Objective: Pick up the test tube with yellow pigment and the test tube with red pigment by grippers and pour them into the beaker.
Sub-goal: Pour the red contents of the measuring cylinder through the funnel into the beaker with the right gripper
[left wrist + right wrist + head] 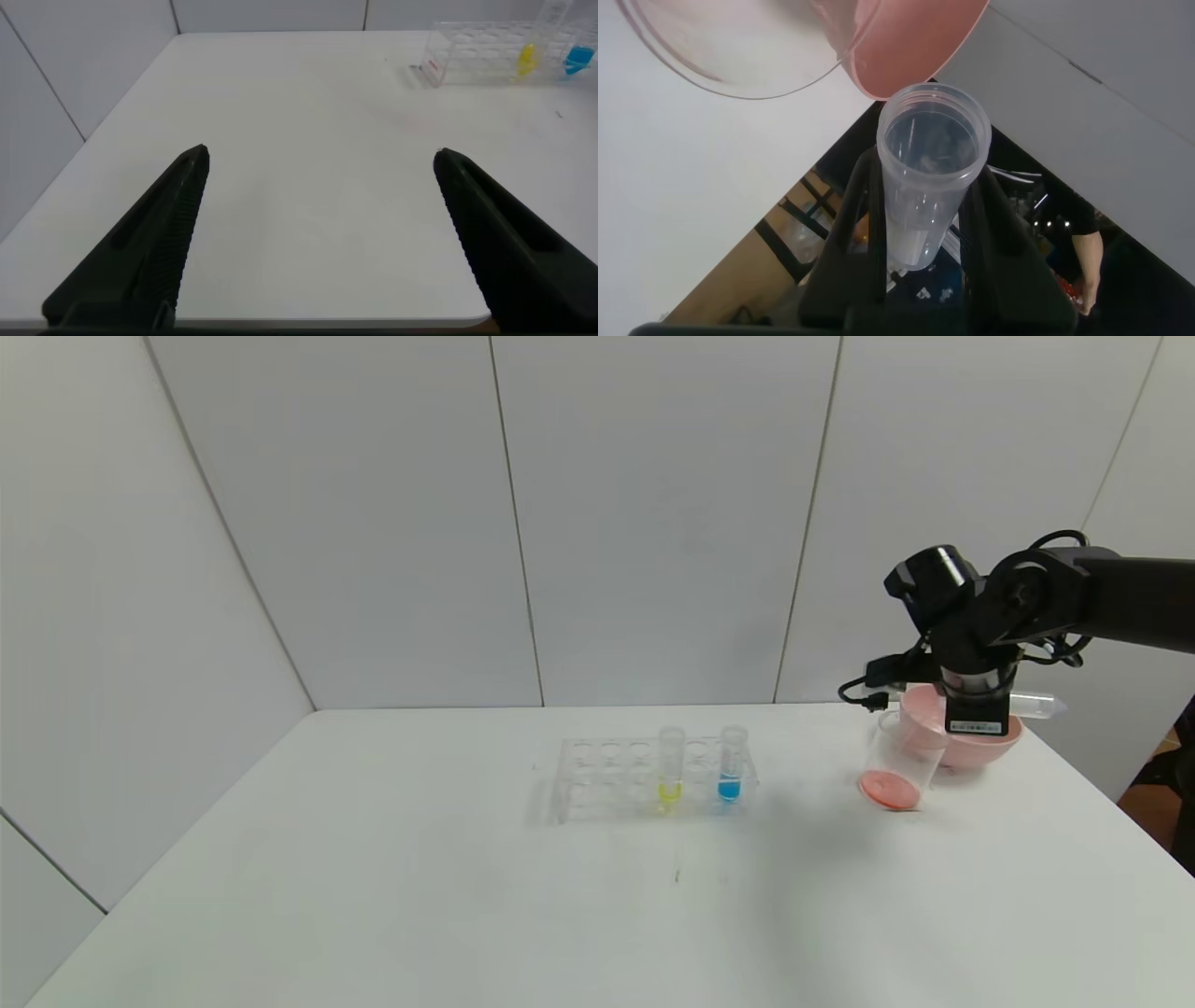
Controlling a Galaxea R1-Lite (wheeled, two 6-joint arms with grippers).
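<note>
Right gripper (977, 705) clamps an emptied test tube (926, 168) sideways by the pink bowl (971, 745); I see red liquid in the beaker (896, 775). Yellow tube (670, 767) sits racked. Left gripper (318, 233) hangs open.

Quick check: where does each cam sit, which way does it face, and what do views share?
Head: high on the torso, looking down at the white table; the right gripper shows over the pink bowl.
Left wrist: low above the table's edge; the open left gripper frames bare table, the clear plastic tube rack far off at top right.
Right wrist: looks along the shut fingers at the emptied clear test tube.
Head and left wrist share the rack.
</note>
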